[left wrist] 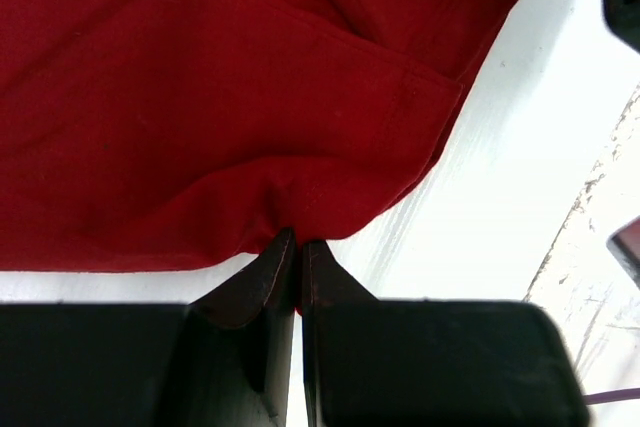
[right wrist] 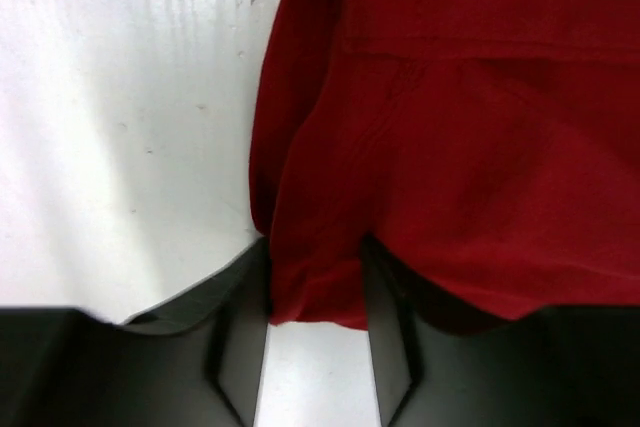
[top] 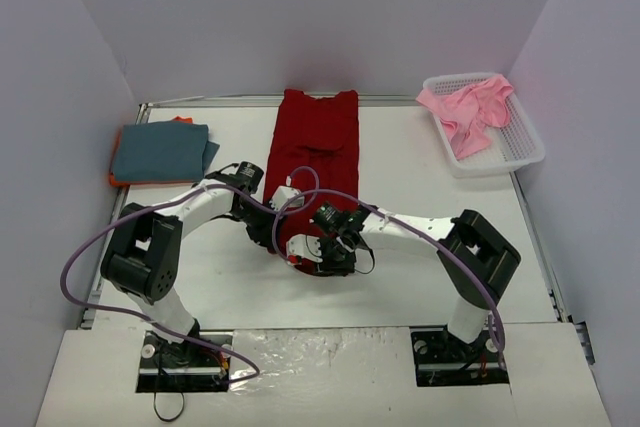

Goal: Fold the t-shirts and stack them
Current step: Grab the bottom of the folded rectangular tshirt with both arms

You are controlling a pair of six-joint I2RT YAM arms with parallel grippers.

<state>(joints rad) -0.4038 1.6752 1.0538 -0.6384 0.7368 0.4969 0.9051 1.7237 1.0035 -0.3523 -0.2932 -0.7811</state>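
Observation:
The dark red t-shirt (top: 318, 142) lies flat, lengthwise down the middle of the table. Both grippers are at its near hem. My left gripper (top: 281, 243) is shut on the hem's edge, shown in the left wrist view (left wrist: 295, 247), where the cloth (left wrist: 200, 97) puckers at the fingertips. My right gripper (top: 335, 259) is open in the right wrist view (right wrist: 316, 282), with a bunched corner of the red shirt (right wrist: 460, 147) between its fingers. The teal-blue t-shirt (top: 162, 152) lies folded at the left on the orange t-shirt (top: 119, 182). The light pink t-shirt (top: 466, 110) sits crumpled in the basket.
The white lattice basket (top: 527, 145) stands at the back right corner. Grey walls close in the table at the back and both sides. A purple cable (top: 75, 267) loops from the left arm across to the wrists.

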